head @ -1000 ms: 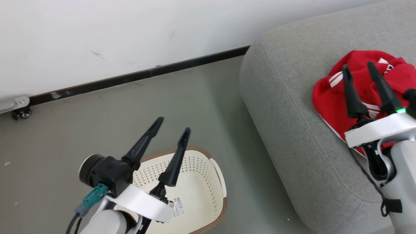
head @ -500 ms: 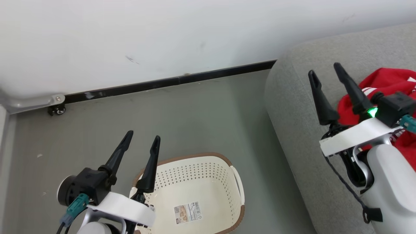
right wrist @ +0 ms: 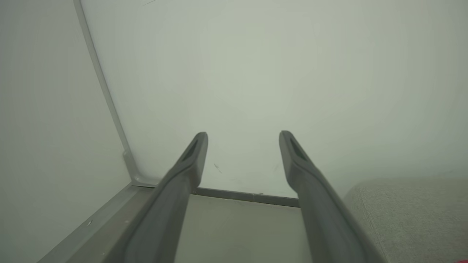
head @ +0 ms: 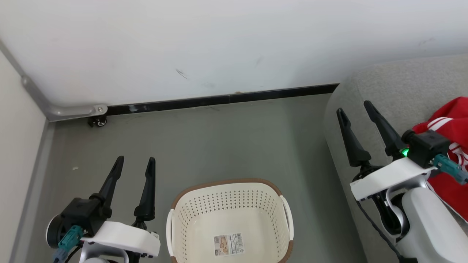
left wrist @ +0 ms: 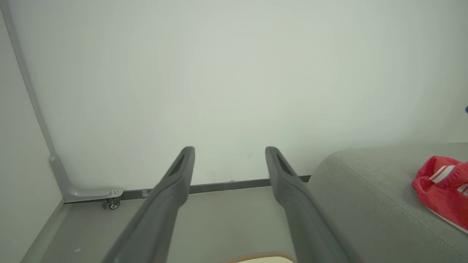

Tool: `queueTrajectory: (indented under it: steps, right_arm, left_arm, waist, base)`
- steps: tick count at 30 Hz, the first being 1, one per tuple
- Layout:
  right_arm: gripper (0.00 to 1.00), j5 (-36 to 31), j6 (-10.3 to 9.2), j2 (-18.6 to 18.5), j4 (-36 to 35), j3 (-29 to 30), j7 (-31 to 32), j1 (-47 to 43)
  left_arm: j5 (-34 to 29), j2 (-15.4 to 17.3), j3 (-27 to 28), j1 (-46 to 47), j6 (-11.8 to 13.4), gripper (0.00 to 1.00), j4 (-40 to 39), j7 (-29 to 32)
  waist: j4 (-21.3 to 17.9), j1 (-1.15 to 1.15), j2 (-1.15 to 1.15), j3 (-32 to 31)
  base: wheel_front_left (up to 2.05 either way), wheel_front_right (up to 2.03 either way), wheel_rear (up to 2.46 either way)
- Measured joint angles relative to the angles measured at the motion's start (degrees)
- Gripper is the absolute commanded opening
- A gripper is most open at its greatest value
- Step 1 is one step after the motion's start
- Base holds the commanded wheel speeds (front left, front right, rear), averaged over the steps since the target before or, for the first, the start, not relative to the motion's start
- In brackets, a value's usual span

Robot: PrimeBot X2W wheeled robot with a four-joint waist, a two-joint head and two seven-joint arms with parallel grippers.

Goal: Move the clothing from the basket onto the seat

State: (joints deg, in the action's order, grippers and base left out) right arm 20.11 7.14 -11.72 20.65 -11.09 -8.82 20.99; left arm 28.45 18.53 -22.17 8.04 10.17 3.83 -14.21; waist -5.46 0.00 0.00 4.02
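The cream-white basket (head: 175, 219) with a brown rim stands on the floor at the bottom centre, holding nothing but a barcode sticker (head: 228, 244) on its floor. Red clothing (head: 448, 160) with white stripes lies on the grey seat (head: 387, 84) at the right; it shows too in the left wrist view (left wrist: 444, 186) on the seat (left wrist: 365, 190). My left gripper (head: 135, 160) is open, left of the basket, above the floor. My right gripper (head: 354, 106) is open over the seat's left edge, beside the clothing, holding nothing.
A white wall with a black baseboard (head: 226, 98) runs behind the grey floor (head: 226, 146). A grey metal bracket with a small caster (head: 97, 121) sits at the corner on the left, where a side wall (head: 18, 146) closes in.
The head view has swung left, so the basket has come toward the centre and the seat toward the right edge. Both grippers stay open; the right one has come off the clothing toward the seat's left edge.
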Motion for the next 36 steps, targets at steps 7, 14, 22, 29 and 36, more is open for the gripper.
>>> queueTrajectory:
  steps: [7,14,22,29,36]
  right_arm:
    - [1.00,-1.5,0.00,1.9,-0.2,2.6,0.5,-3.6]
    - [1.00,-3.3,0.00,4.4,-0.8,4.1,0.9,-7.5]
    - [1.00,-4.6,0.00,6.5,-2.3,5.5,1.8,-12.0]
    - [1.00,-6.0,0.00,7.6,-3.0,6.2,2.8,-15.7]
    - [1.00,-7.1,0.00,8.1,-4.2,6.3,3.5,-18.0]
  left_arm:
    - [-0.4,-0.8,1.6,-2.0,1.0,1.00,0.3,0.0]
    - [-0.5,-2.2,2.8,-4.4,1.7,1.00,0.7,0.0]
    - [-1.1,-2.5,4.6,-5.8,2.0,1.00,1.0,0.0]
    - [-2.0,-3.1,5.3,-7.4,2.2,1.00,0.9,0.0]
    - [-3.1,-3.1,6.0,-8.1,2.3,1.00,1.1,0.0]
  waist:
    - [2.2,0.00,0.00,-1.3]
    - [3.8,0.00,0.00,-2.7]
    - [5.1,0.00,0.00,-4.3]
    - [5.5,0.00,0.00,-5.2]
    - [5.3,0.00,0.00,-5.5]
  base:
    - [0.00,0.00,0.00]
    - [0.00,0.00,0.00]
    - [0.00,0.00,0.00]
    - [0.00,0.00,0.00]
    - [0.00,0.00,0.00]
